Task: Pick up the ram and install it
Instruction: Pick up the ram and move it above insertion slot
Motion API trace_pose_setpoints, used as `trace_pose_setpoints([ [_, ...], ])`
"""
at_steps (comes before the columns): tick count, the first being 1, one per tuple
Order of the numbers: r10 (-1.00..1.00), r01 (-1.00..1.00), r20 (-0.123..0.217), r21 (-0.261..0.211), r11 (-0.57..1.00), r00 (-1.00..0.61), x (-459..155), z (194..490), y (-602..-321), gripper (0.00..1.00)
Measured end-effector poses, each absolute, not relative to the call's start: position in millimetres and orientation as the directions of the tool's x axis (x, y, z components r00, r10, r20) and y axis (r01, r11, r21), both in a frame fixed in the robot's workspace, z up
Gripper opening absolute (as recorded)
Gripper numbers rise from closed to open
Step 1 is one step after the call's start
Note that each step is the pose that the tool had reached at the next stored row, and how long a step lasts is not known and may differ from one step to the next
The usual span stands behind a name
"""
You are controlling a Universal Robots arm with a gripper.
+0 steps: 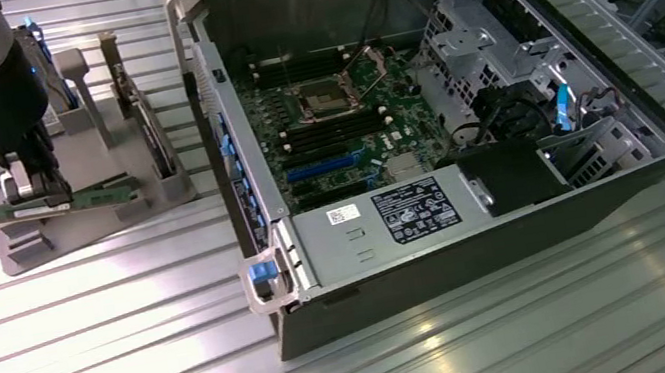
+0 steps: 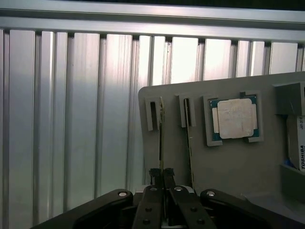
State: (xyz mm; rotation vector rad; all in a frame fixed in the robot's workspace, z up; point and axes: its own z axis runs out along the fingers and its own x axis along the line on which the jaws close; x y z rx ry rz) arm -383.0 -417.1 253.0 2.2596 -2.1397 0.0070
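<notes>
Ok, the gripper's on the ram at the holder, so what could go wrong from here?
The gripper is shut on the thin ram, seemingly off-centre in the exterior view, so the stick could tilt or slip. A second stick stands in the neighbouring slot of the grey holder and might get knocked.

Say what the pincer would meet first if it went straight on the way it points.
Most likely the grey holder, beyond the ram that stands edge-on in the pincer in the wrist view. How near the holder already is, I cannot tell.
</notes>
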Motion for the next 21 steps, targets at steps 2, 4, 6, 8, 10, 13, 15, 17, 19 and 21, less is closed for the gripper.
trace_pose_setpoints([
  [2,-0.998,-0.998,0.024,0.018,-0.064,0.064,-383.0,252.9,-417.1,0.12],
  [4,-0.997,-0.997,0.024,0.018,-0.079,0.08,-382.9,252.9,-417.2,0.12],
  [6,-0.995,-0.995,0.024,0.018,-0.096,0.096,-383.0,252.9,-417.2,0.12],
  [8,-0.994,-0.995,0.024,0.018,-0.103,0.103,-383.0,252.9,-417.1,0.12],
  [10,-0.993,-0.993,0.024,0.018,-0.115,0.115,-383.0,252.9,-417.2,0.12],
  [13,-0.99,-0.99,0.024,0.018,-0.139,0.139,-383.0,252.9,-417.1,0.12],
  [15,-0.989,-0.989,0.024,0.018,-0.146,0.146,-383.0,253.0,-417.2,0.12],
  [17,-0.989,-0.989,0.024,0.019,-0.146,0.146,-383.0,255.1,-417.2,0.12],
  [19,-0.989,-0.989,0.024,0.018,-0.146,0.146,-383.0,257.8,-417.1,0.12],
  [21,-0.989,-0.989,0.024,0.018,-0.146,0.146,-383.0,260.0,-417.2,0.12],
])
